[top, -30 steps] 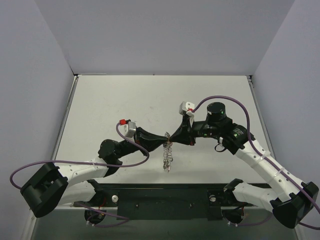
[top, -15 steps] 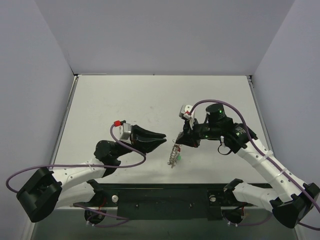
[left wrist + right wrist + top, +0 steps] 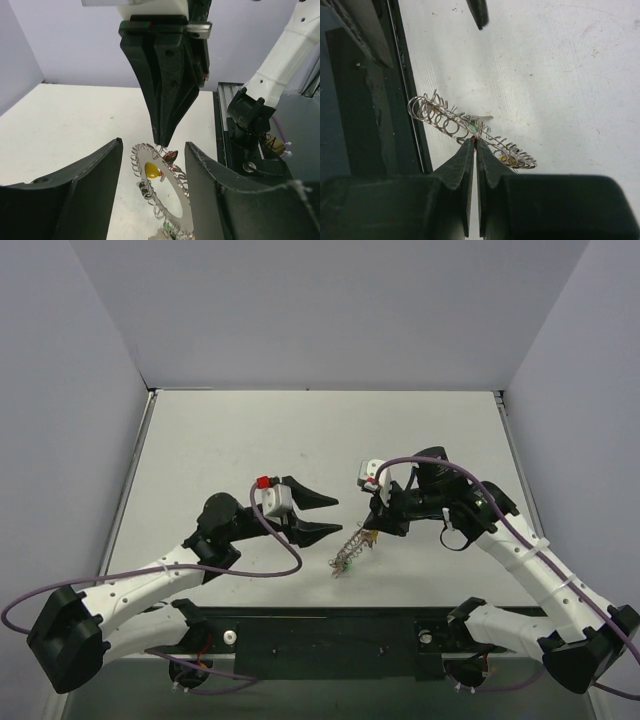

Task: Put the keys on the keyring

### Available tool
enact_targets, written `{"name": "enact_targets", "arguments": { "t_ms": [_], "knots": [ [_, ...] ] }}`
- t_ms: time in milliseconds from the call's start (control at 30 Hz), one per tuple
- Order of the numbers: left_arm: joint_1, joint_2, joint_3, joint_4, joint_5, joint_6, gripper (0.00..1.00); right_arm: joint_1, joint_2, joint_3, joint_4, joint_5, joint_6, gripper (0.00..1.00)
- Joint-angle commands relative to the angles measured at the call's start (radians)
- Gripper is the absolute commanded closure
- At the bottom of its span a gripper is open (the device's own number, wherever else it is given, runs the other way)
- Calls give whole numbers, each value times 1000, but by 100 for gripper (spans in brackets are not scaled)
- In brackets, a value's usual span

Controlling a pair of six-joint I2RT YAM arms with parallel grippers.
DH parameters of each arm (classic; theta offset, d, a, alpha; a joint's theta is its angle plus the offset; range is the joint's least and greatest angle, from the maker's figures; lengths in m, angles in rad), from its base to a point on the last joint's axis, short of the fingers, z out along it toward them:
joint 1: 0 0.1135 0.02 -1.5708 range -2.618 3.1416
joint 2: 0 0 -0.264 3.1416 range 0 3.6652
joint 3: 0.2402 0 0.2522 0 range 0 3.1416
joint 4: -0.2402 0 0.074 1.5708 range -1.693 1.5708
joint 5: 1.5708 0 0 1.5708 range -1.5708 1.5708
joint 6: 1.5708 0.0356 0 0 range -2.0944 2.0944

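Note:
The keyring [image 3: 350,548], a silvery coiled loop, hangs tilted from my right gripper [image 3: 368,532], whose tips are shut on one coil turn [image 3: 445,122]. A red key head [image 3: 170,155] sits right at those tips. A yellow key [image 3: 152,170] and a green one [image 3: 167,230] hang on the loop too. My left gripper [image 3: 338,516] is open, a little left of the ring and not touching it. In the left wrist view the loop [image 3: 179,177] hangs between and beyond its fingers, under the right gripper [image 3: 160,140]. The ring's low end is well above the table [image 3: 300,440].
The black mounting rail [image 3: 330,630] runs along the near edge, just below the hanging ring, and it shows beside the ring in the right wrist view [image 3: 405,100]. The right arm's base [image 3: 250,125] stands at the near edge, to the right. Grey walls enclose the white table.
My left gripper has opened, staying about where it was. The right gripper has moved slightly right and lower, with the ring now tilted.

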Motion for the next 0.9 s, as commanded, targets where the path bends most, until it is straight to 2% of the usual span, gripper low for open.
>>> {"name": "enact_targets", "arguments": {
  "t_ms": [0,67,167,433,600,867],
  "knots": [
    [8,48,79,-138,52,112,38,8,7,58,-42,0,-100,100],
    [7,76,120,-192,73,139,38,12,10,63,-43,0,-109,100],
    [8,119,167,-235,112,221,44,15,10,64,-46,1,-130,100],
    [8,192,180,-160,241,178,58,32,14,69,-48,1,-149,100],
    [5,232,189,-124,248,150,60,37,14,64,-50,0,-147,100],
    [-22,266,189,-120,186,165,60,40,14,57,-46,-5,-143,100]
  ]
}}
